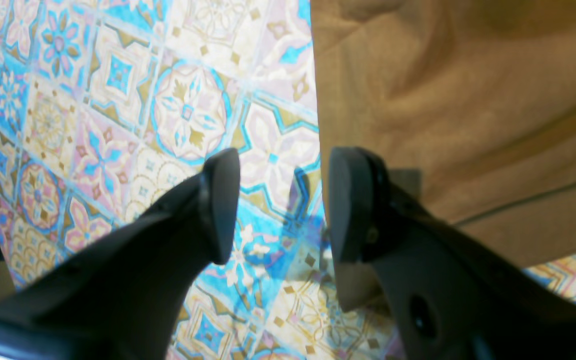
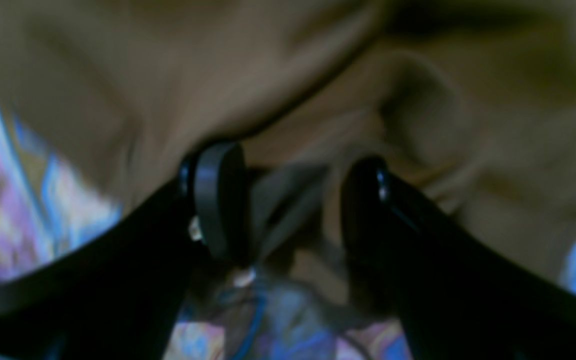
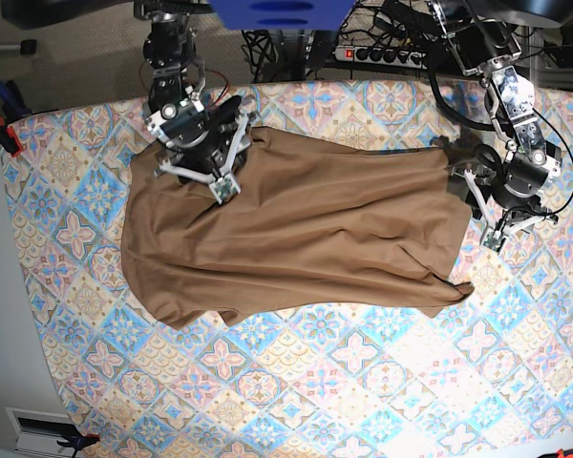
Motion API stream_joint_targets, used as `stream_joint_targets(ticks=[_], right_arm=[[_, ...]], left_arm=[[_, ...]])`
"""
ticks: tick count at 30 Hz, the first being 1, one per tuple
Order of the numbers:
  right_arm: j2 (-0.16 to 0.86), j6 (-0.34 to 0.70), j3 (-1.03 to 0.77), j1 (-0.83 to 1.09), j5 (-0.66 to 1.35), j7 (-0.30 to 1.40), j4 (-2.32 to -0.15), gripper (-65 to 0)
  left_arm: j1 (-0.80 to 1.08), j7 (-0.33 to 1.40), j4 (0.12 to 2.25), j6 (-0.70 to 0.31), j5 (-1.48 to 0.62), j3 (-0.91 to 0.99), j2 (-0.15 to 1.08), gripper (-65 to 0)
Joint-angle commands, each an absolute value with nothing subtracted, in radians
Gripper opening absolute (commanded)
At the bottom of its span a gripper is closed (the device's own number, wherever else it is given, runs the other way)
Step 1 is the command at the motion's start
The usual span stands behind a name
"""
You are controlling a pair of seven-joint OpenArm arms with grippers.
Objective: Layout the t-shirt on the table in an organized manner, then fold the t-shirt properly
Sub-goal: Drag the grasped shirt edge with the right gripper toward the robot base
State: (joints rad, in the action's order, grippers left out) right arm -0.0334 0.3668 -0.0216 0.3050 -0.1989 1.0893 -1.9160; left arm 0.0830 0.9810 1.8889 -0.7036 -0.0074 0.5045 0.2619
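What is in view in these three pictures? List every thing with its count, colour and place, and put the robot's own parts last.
t-shirt: one, tan-brown, spread wrinkled across the table's middle.
table: one, pastel blue, pink and cream tiles, under everything.
power strip: one, black with red switch, behind the table's far edge.
clamps: red and black, at the base view's left edge.
right end effector: one, black, open, over the shirt's edge.
left end effector: one, black, open, beside the shirt's edge, above bare table.

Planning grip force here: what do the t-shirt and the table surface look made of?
t-shirt: soft matte woven or knit cloth, likely cotton; it creases and drapes in folds. table: smooth printed tile-pattern covering, probably vinyl or cloth; flat, faint sheen, no real grout lines.
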Motion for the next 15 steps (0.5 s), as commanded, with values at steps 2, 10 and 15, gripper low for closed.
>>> stream_joint_targets(ticks=[2, 10, 15], right_arm=[[-0.035, 0.364, -0.025, 0.306, -0.194, 1.078, -1.934, -33.9], [-0.035, 0.364, -0.021, 0.306, -0.197, 1.049, -1.934, -43.2], [-0.035, 0.364, -0.028, 0.306, -0.197, 1.055, -1.933, -65.0]], left_arm=[[0.073, 0.969, 1.906, -0.698, -0.012, 0.507, 0.274, -36.7], [0.085, 0.969, 1.906, -0.698, -0.012, 0.510, 0.274, -36.7], [0.097, 0.964, 1.906, -0.698, -0.013, 0.510, 0.274, -36.7]])
